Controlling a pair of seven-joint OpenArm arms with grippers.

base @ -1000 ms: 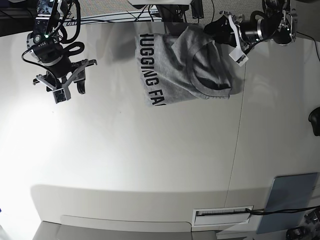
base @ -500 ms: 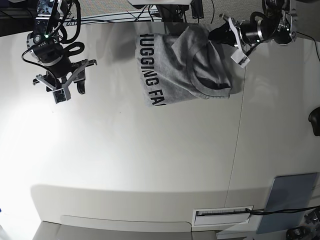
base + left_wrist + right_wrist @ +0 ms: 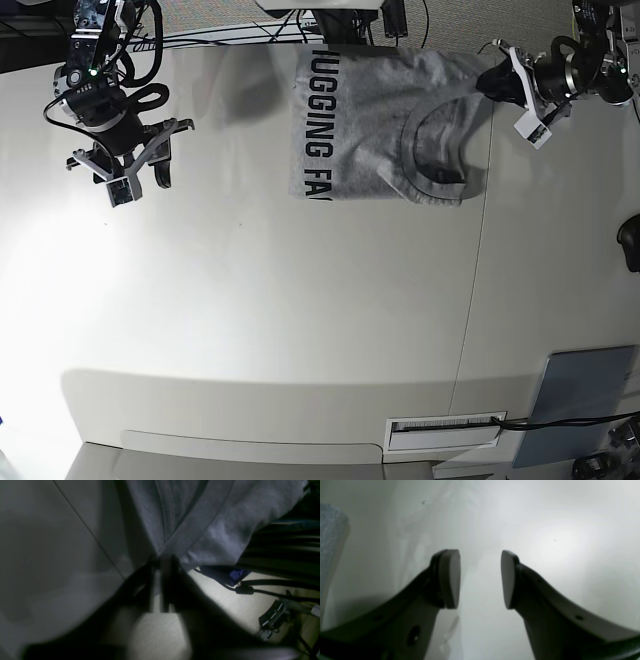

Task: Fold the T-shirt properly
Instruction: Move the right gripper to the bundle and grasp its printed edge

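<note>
Base view looks straight down on the table (image 3: pixel 300 320) (whole scene); wrist views sit close, sharing it.

The T-shirt (image 3: pixel 380 130) is soft, matt heather-grey knit cloth with a ribbed neck. The tabletop (image 3: pixel 300 300) is smooth, faintly glossy white. The right pincer (image 3: pixel 480 578) looks like matt dark plastic.

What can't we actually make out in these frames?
- Base view: the T-shirt's lettering stops at "FA", the rest tucked under a fold.
- Base view: the shirt's far edge runs off the table's back edge.
- Left wrist view: the left tool is dark and blurred; how much cloth it pinches is unclear.
- Right wrist view: only a sliver of shirt, cut by the left edge, past the open right tool.
</note>
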